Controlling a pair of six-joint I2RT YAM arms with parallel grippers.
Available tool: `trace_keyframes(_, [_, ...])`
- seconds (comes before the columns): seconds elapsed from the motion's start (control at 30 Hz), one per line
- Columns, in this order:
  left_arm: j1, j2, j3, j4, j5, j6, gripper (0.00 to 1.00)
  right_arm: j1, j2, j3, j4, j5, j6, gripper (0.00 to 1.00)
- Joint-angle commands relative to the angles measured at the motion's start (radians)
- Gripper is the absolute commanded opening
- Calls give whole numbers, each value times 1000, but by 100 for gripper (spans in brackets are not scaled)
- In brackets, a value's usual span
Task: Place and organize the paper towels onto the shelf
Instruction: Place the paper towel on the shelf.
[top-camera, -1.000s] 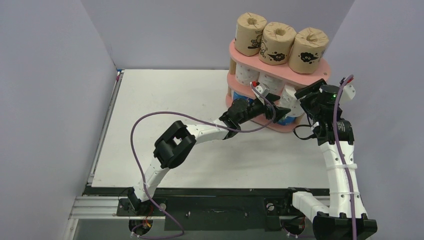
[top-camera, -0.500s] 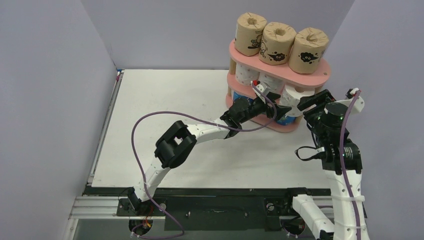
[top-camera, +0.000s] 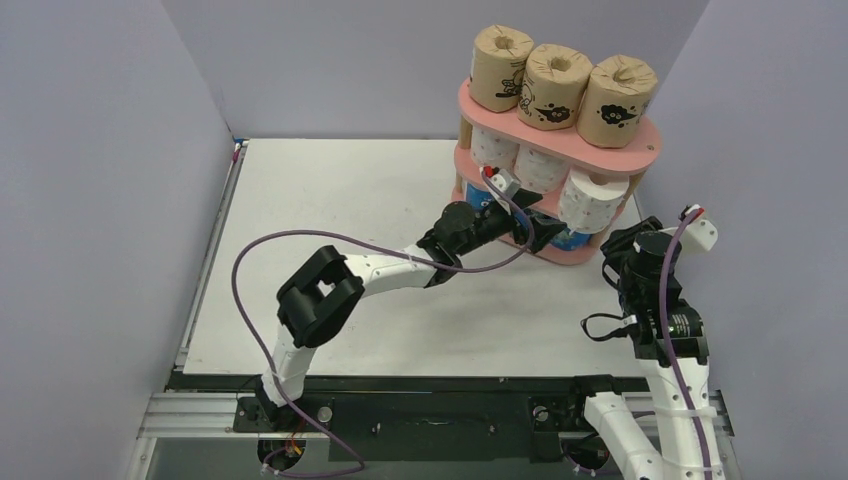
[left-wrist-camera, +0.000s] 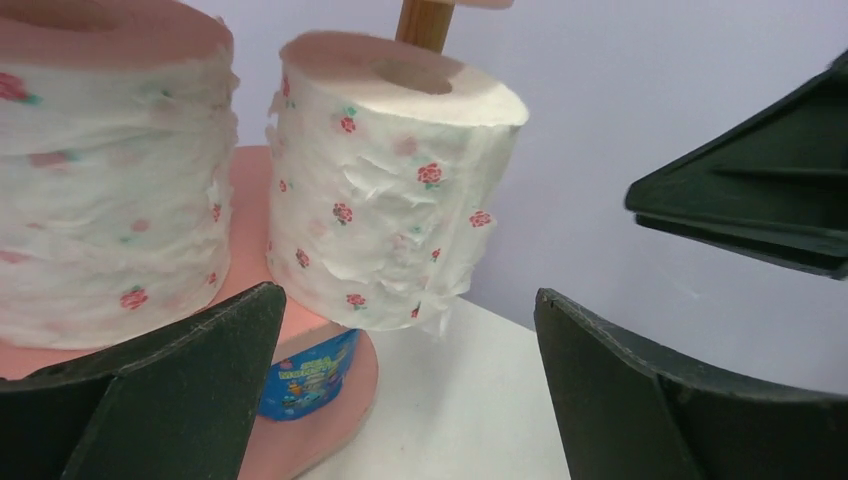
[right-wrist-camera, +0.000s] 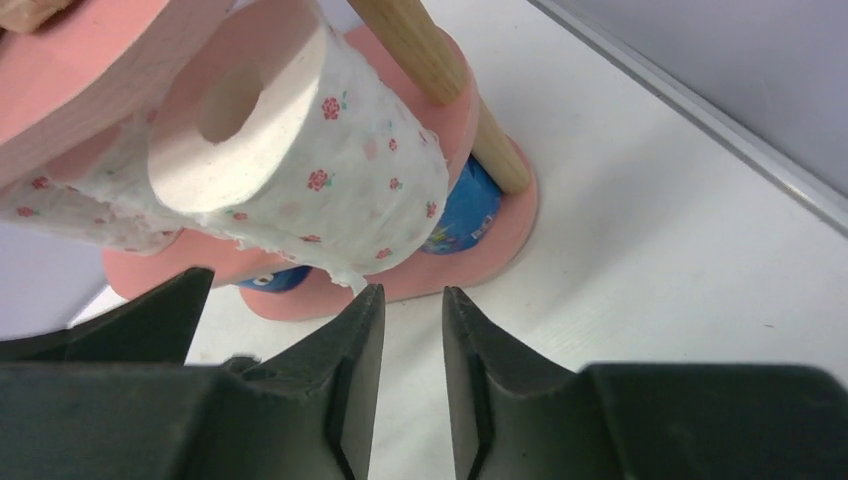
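Although every roll I can see sits on the pink shelf (top-camera: 612, 152), the job looks one nudge from coming undone. Three brown rolls (top-camera: 553, 85) stand along the top board, blue rolls (right-wrist-camera: 465, 205) are tucked on the bottom one, and the white pink-dotted rolls (top-camera: 540, 165) fill the middle. The trouble is the right-hand white roll (top-camera: 590, 200), which hangs partly over the end of its board, just beside the wooden post (right-wrist-camera: 440, 75). From the right wrist it looks tipped rather than square. The left gripper (top-camera: 538, 232) is spread wide and empty right in front of that roll. The right gripper (right-wrist-camera: 415, 300), drawn nearly together with only a slit between its fingers and nothing in it, hovers just outside the shelf's end. My worry is that either arm, pulling away carelessly, clips the overhanging roll or the post and sends the roll tumbling to the table (top-camera: 340, 200). The left arm's purple cable (top-camera: 300, 235) loops near the shelf front too, and a snag there could drag the whole light rack.
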Motion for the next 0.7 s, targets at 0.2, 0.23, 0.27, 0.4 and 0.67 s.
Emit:
trace_keyframes(0.2, [35,-443,-443,98,-241,-70,92,-13,47,-115,214,-44,38,0])
trace_keyframes(0.23, [36,-474,-506,84,-300,-73,91,-13,48,-123,227,-50,42,0])
trace_keyframes(0.27, [36,-535,-534,37,-331,-75,90,-11,49,-142,253,-57,45,0])
trace_keyframes(0.4, [28,-721,-613,-256,-519,-114,88,-4,52,-215,343,-87,82,0])
trace_keyframes(0.67, [22,-1017,-877,-297,-605,-191,89,-4,123,-234,418,-83,104,0])
